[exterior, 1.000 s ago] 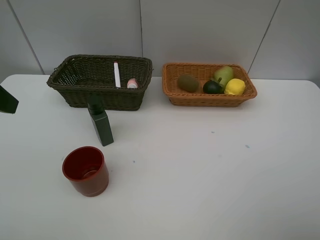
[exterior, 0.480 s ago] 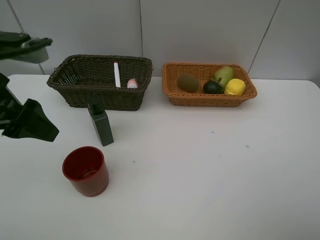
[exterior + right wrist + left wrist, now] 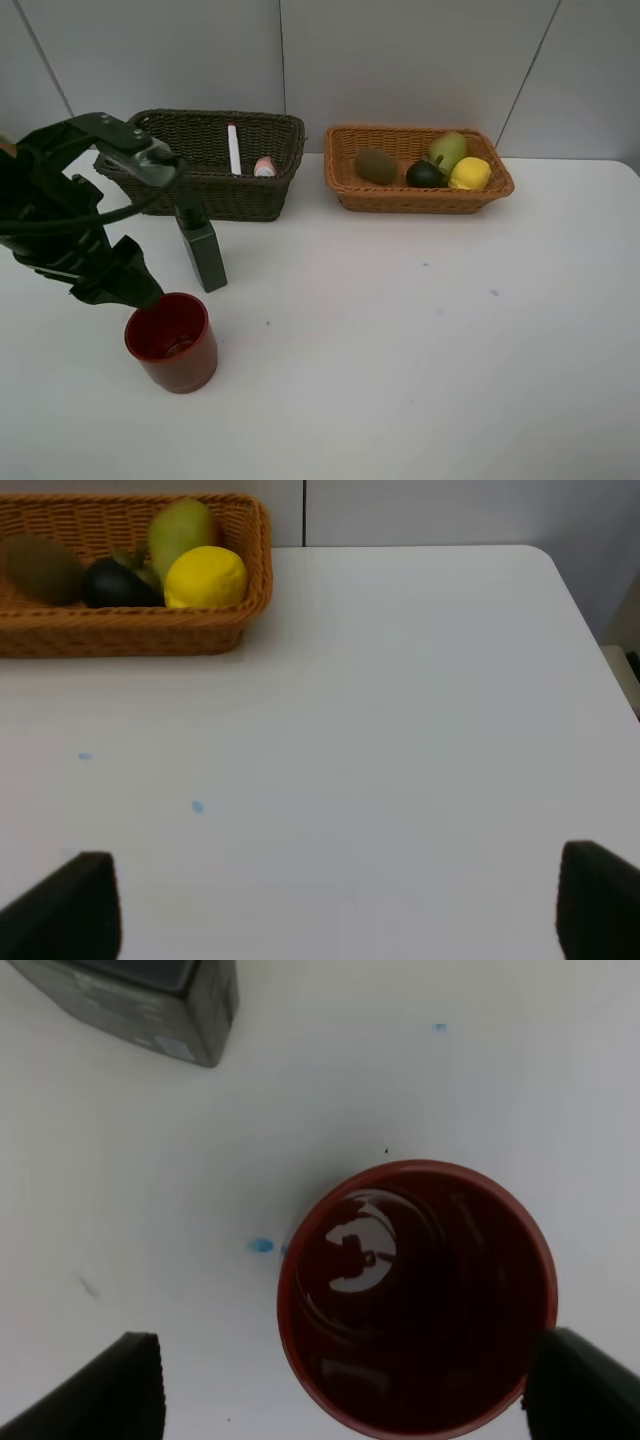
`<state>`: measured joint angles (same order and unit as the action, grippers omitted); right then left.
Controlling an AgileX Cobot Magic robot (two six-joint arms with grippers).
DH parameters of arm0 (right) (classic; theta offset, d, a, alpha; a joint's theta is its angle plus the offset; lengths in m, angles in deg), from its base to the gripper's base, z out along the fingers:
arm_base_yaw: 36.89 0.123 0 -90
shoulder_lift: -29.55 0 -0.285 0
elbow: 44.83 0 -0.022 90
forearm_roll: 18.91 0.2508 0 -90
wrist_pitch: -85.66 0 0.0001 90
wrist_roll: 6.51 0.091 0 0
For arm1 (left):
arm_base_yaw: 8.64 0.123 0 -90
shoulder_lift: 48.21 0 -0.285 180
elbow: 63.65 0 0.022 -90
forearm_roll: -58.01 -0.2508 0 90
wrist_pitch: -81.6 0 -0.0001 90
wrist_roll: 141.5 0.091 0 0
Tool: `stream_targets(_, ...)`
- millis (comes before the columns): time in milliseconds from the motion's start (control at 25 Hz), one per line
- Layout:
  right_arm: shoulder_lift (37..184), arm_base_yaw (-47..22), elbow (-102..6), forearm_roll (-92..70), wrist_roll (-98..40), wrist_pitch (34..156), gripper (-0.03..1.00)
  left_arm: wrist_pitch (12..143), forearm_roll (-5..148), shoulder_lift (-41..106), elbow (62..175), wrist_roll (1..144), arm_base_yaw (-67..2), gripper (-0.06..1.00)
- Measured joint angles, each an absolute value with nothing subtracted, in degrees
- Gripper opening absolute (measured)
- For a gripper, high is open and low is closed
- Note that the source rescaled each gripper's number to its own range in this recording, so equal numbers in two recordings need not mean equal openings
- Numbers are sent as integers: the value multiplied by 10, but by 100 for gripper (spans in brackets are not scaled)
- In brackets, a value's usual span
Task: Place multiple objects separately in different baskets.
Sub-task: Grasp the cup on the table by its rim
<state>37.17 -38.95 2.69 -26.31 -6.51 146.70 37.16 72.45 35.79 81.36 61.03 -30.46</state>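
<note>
Left end effector (image 3: 355,1390) is swinging in from the edge, now hovering wide open over the red cup (image 3: 172,340), which is sitting on the worktop (image 3: 400,350), not yet in the dark basket (image 3: 200,190). Likely grabbing next.

We see a smooth white rectangular tabletop (image 3: 430,390), flecked with tiny blue specks (image 3: 494,293), backed by pale grey panelled walls (image 3: 400,60).

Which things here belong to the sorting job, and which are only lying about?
Job: red cup, dark green bottle, marker, pink bottle, kiwi, mangosteen, pear, lemon, dark basket, orange basket.
Not part of it: only blue specks on the table.
</note>
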Motion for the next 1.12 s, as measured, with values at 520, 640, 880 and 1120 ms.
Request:
stream_targets(520,372,-390,27,-263,-65,1467,94,380,691,425,814,666,-313,93)
stream_targets(640,372,-390,27,-263,-65,1467,94,391,687,434,814,679,-313,93)
stream_targets(880,372,-390,27,-263,-65,1467,94,406,686,461,814,698,-313,93)
stream_targets(1120,372,-390,27,-263,-65,1467,94,430,686,482,814,706,-313,93)
